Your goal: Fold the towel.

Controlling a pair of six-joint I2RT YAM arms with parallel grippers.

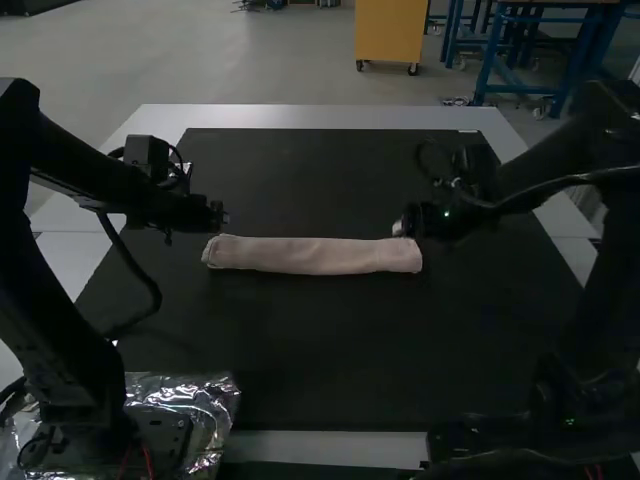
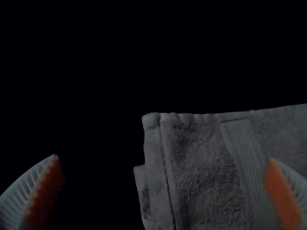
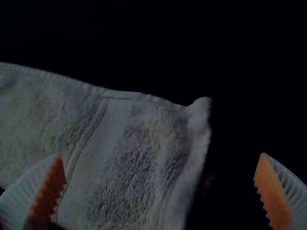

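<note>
While crinkled foil [image 1: 208, 398] lies at the left arm's base, the towel [image 1: 315, 256] lies farther off, a narrow folded strip on the dark mat [image 1: 320, 345]. Near its respective ends, left gripper [image 1: 222, 215] and right gripper [image 1: 402, 226] are open, fingers apart.
</note>
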